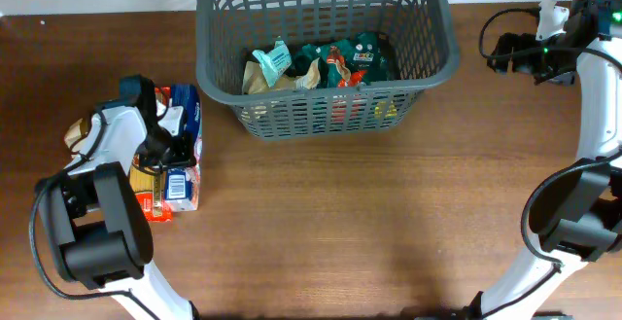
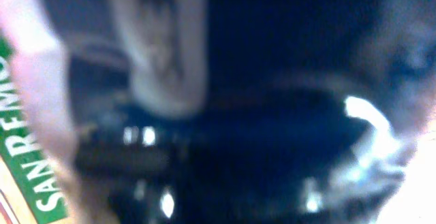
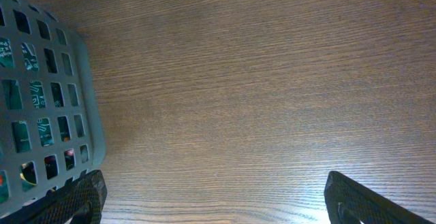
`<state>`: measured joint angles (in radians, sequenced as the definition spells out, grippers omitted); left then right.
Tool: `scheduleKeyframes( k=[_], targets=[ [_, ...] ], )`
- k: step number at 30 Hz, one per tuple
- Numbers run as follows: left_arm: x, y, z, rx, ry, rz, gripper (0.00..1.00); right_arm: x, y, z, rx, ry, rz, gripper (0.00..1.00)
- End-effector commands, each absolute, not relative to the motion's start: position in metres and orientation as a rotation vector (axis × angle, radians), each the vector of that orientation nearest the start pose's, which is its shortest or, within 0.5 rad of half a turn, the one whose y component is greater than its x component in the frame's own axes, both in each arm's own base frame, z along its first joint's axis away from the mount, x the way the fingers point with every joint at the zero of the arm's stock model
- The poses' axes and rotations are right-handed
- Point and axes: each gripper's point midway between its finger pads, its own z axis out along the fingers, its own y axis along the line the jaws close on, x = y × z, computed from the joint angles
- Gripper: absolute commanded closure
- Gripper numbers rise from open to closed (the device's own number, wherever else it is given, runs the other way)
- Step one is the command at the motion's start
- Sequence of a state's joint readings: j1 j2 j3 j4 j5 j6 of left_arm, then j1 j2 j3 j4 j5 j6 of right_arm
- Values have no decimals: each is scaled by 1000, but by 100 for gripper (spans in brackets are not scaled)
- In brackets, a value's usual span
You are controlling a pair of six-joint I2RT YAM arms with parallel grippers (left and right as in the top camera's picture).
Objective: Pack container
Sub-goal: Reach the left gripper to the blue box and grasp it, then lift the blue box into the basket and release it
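dark grey lattice basket [image 1: 206, 38] at the far middle of the desk [image 1: 389, 223], several packets inside. left gripper [image 1: 160, 143] low in a heap of food packets [image 1: 183, 186] near the desk's left edge; wrist view blurred, green san remo label [image 2: 30, 163] alongside, so cannot tell how its fingers stand. right gripper [image 3: 216, 198] near the basket's right corner, fingers spread, empty. best to pinch a single packet, lift clear, then carry over the rim.

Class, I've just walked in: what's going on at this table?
Two robot arms are packing a basket, which already holds several packets. The left gripper is down in a pile of more at the table's left; its blurred view hides how its fingers stand. The right gripper hangs open and empty beside the basket.
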<state>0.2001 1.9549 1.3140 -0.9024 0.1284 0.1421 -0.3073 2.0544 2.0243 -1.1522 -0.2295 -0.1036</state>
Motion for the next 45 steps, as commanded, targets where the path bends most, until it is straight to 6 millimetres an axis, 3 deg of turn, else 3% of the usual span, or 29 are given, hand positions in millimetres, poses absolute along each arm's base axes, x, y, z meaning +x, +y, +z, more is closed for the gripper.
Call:
scheduleKeyframes(
  k=[1,3,6,12,15,19,23,25,28,31,34,38,45],
  targets=[
    [351,47,7,-75,3121,-212,98,469,-107,182,221,2688,207,1],
    [364,43,28,-70,3082,-260,98,469,-107,182,221,2688,207,1],
    [392,43,75,-52,2980,-274,98,469,-107,183,221,2688,207,1],
    [455,56,228,6,2618,-147,98,469,-107,182,221,2688,207,1],
    [472,52,309,90,2403,-79,98,469,-107,183,221,2688,207,1],
    [476,17,392,431,2149,64,98,469,-107,182,221,2688,207,1],
    [475,-45,434,793,1913,172,98,469,-107,182,221,2688,207,0],
    [473,-84,441,959,1804,198,98,469,-107,183,221,2688,207,1],
    [472,-139,434,1142,1694,187,98,469,-107,182,221,2688,207,1],
    [474,-178,410,1290,1649,167,98,469,-107,182,221,2688,207,1],
    [482,-205,377,1404,1640,149,98,469,-107,182,221,2688,207,1],
    [500,-225,325,1488,1695,105,98,469,-107,183,221,2688,207,1],
    [512,-228,225,1608,1893,10,98,469,-107,182,221,2688,207,1]
  ],
)
